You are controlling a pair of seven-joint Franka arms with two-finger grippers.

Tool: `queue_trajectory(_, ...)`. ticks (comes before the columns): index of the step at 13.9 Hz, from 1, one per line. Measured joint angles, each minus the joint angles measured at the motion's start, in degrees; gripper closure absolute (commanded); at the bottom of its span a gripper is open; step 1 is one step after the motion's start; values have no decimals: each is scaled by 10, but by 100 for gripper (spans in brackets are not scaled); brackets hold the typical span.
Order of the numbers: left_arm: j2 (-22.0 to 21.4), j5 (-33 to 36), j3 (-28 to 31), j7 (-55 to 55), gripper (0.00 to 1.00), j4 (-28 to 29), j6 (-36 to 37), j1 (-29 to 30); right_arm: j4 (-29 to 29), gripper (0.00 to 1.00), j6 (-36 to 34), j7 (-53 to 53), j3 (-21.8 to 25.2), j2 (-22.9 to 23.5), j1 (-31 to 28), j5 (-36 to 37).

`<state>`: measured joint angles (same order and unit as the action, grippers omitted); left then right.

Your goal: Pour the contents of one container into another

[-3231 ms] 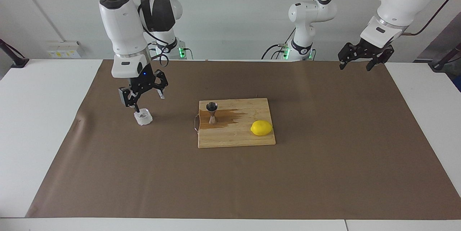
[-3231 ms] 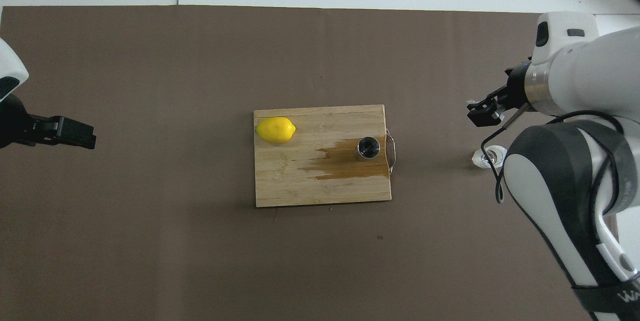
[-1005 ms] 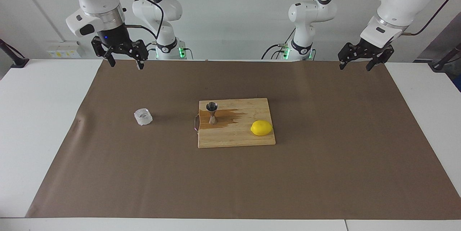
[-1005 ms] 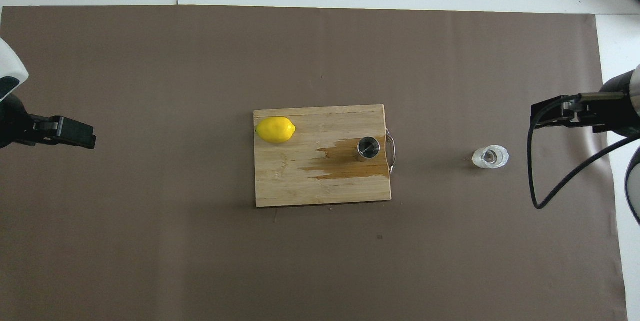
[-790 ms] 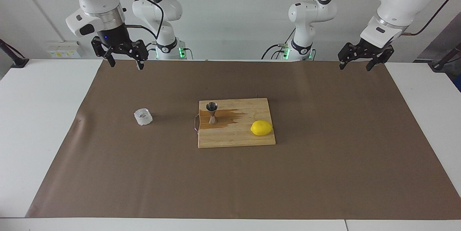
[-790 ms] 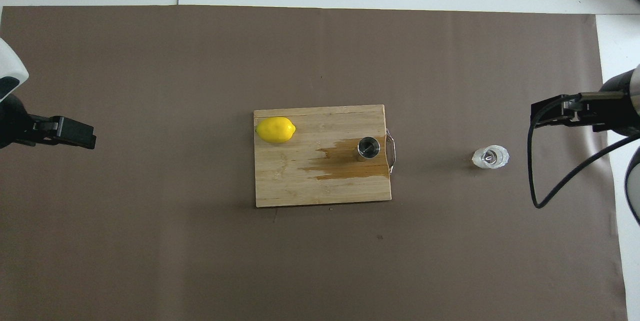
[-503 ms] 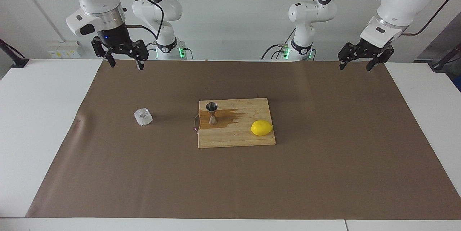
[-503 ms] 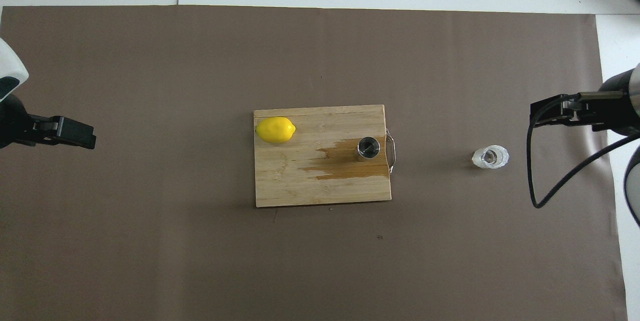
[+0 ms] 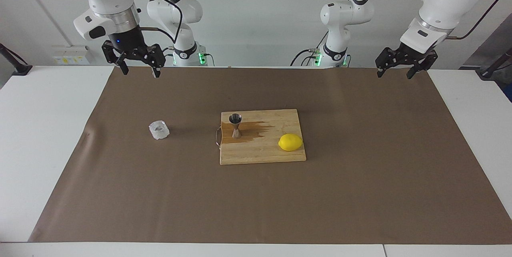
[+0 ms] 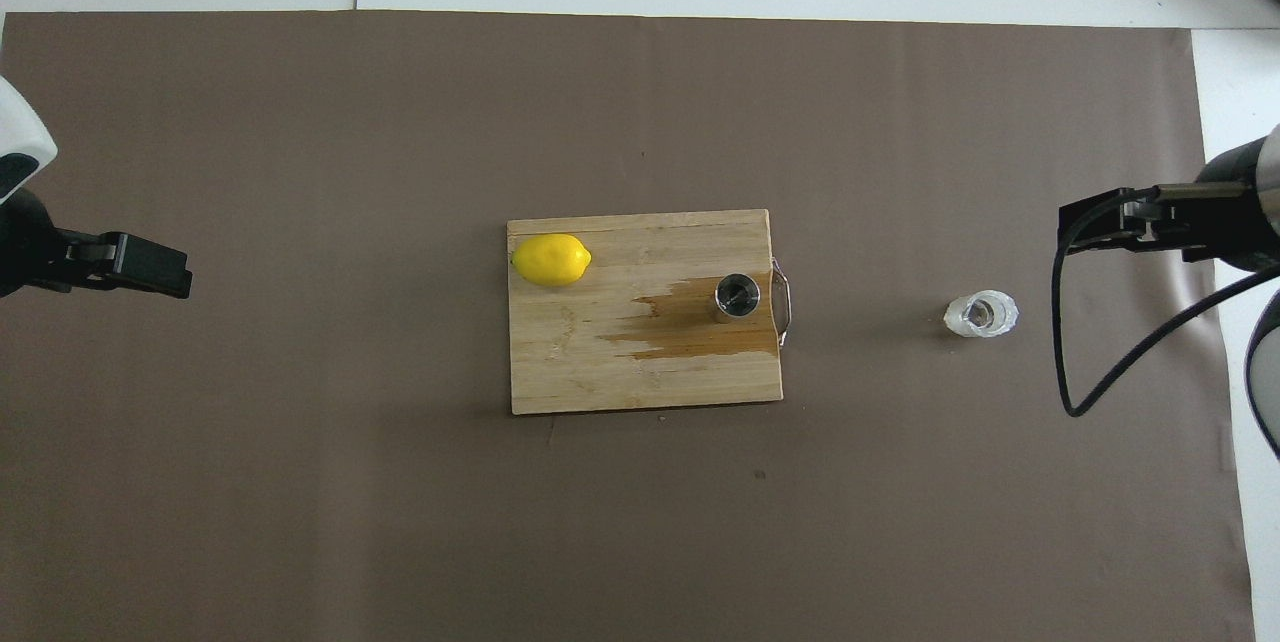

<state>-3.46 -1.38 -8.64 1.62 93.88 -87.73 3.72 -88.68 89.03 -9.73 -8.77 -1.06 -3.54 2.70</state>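
The clear faceted glass cup [image 9: 159, 130] [image 10: 981, 314] stands alone on the brown mat, toward the right arm's end. The steel hourglass jigger [image 9: 235, 125] [image 10: 738, 296] stands upright on the wooden cutting board [image 9: 262, 151] [image 10: 600, 377], at the board's handle end, beside a dark wet stain. My right gripper [image 9: 139, 68] [image 10: 1100, 224] hangs open and empty, high over the mat's right end, well clear of the cup. At the other end my left gripper [image 9: 395, 70] [image 10: 150, 267] waits open, holding nothing, raised over the mat.
A yellow lemon [image 9: 290, 142] [image 10: 551, 259] lies on the cutting board, at the end toward the left arm. A metal handle [image 9: 217, 137] sticks out from the board toward the cup. The brown mat [image 9: 360, 193] covers most of the white table.
The right arm has let go of the glass cup and risen up and back toward its base over the last few seconds; in the last second nothing has moved.
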Motion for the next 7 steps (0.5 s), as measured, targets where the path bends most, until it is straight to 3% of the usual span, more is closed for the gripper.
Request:
queue_trajectory(3,0,0,0,0,0,0,0,0,0,0,0,0,59,0,51,0)
queue_trajectory(7,0,0,0,0,0,0,0,0,0,0,-1,0,70,0,58,0)
